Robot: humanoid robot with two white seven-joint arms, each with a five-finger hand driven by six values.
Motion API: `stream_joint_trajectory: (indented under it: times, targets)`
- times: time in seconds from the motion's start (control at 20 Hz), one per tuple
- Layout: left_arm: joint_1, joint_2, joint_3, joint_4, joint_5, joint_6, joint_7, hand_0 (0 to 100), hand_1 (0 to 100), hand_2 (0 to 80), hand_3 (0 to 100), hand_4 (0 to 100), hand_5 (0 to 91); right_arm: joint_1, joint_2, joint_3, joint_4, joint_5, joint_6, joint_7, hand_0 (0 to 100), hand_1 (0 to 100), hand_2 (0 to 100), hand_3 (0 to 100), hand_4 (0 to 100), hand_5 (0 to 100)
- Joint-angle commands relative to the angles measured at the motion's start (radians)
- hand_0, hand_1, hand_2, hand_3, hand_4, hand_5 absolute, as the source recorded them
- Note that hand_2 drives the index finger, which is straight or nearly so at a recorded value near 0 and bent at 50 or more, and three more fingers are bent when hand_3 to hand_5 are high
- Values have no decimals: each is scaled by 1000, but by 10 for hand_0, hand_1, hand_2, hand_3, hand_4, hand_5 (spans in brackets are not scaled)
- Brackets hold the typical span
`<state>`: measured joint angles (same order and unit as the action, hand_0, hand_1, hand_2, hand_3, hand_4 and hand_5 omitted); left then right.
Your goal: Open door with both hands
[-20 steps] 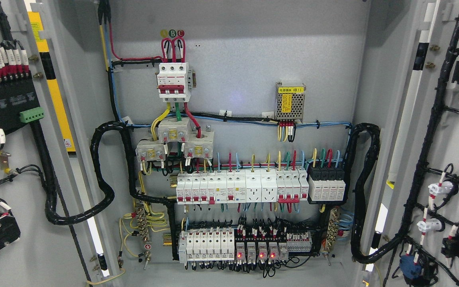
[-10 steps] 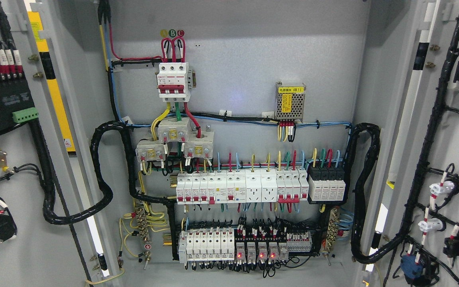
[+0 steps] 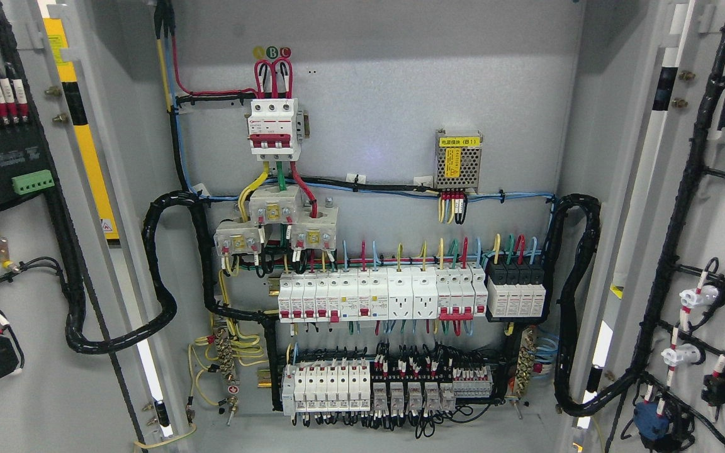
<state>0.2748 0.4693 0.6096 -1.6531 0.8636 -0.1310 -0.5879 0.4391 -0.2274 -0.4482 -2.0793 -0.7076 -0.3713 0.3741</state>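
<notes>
Left door [image 3: 16,264] swinging wider — its black module and green connector [image 3: 33,182] have slid further left; right door [image 3: 708,251] stands open too. Cabinet's laid bare, nearly done. Lower relays' [image 3: 405,397] red lights just went dark. My hands — out of view, can't tell.

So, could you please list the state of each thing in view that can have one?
Left door: swung wide open, inner side showing.
Right door: swung wide open, inner side showing.
Cabinet: open, wiring exposed.
Relay row: no indicator lights showing.
Power supply module: mounted on the back panel, wired underneath.
Robot hands: neither in view.
</notes>
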Motion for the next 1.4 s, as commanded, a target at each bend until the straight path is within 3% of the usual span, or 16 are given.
stream_joint_trajectory:
  times: [0.0, 0.25, 0.45, 0.85, 1.35]
  targets:
    - [-12, 12, 12, 46, 0, 2, 5, 0, 0, 0, 0, 0, 0, 23, -29, 6, -7, -29, -9, 0, 201, 121, 0, 0, 0, 0]
    - [-19, 14, 12, 55, 0, 2, 5, 0, 0, 0, 0, 0, 0, 53, -81, 75, -7, -29, -86, -1, 201, 121, 0, 0, 0, 0]
    - [-19, 15, 12, 55, 0, 2, 5, 0, 0, 0, 0, 0, 0, 50, -115, 123, -7, -27, -87, 0, 201, 122, 0, 0, 0, 0]
    - [-11, 11, 10, -31, 17, 42, 5, 0, 0, 0, 0, 0, 0, 44, -138, 209, -7, -27, -87, -1, 201, 122, 0, 0, 0, 0]
    - [30, -43, -17, -243, 41, 74, 8, 0, 0, 0, 0, 0, 0, 50, -127, 325, 1, -18, -89, -9, 201, 121, 0, 0, 0, 0]
